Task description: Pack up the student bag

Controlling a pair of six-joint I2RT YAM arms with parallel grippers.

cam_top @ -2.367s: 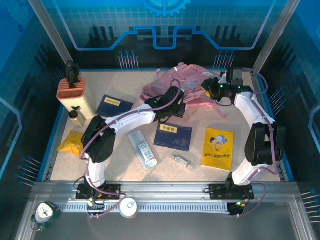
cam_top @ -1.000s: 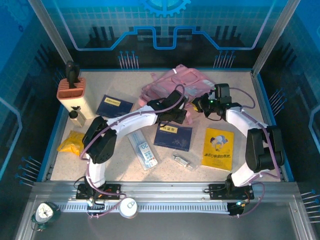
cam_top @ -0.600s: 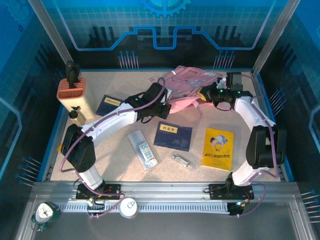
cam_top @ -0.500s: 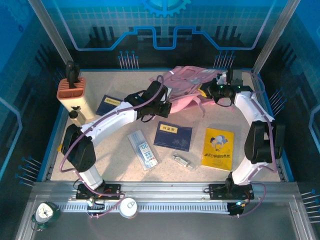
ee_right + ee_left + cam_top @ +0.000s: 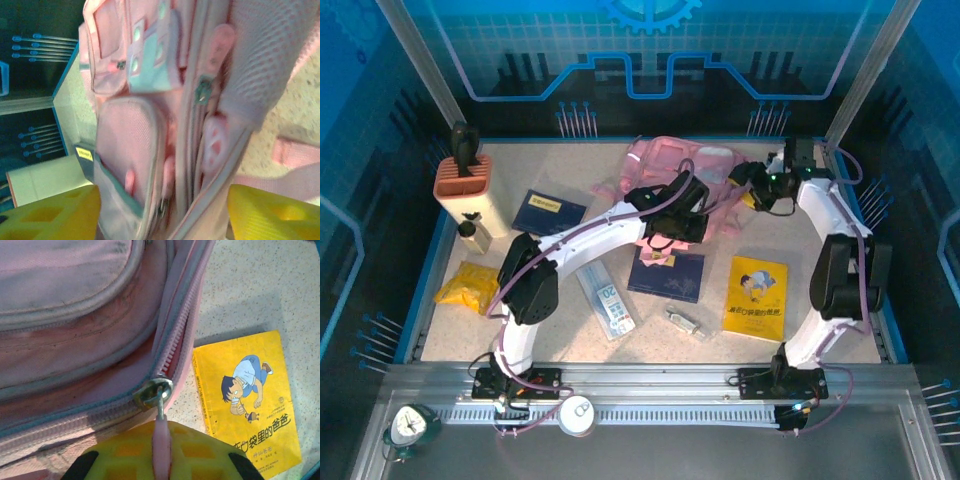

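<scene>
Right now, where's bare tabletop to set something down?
Free: back-left, between orange holder and student bag; near-left corner, in front of yellow pouch; near edge, in front of yellow book. Crowded: centre, around blue book and clear case.

The left arm (image 5: 590, 235) arcs forward and rightward, the left pincer (image 5: 161, 440) clamped shut. The right arm (image 5: 828, 215) reaches far forward, wrist turned leftward, the right pincer (image 5: 162, 212) spread wide
</scene>
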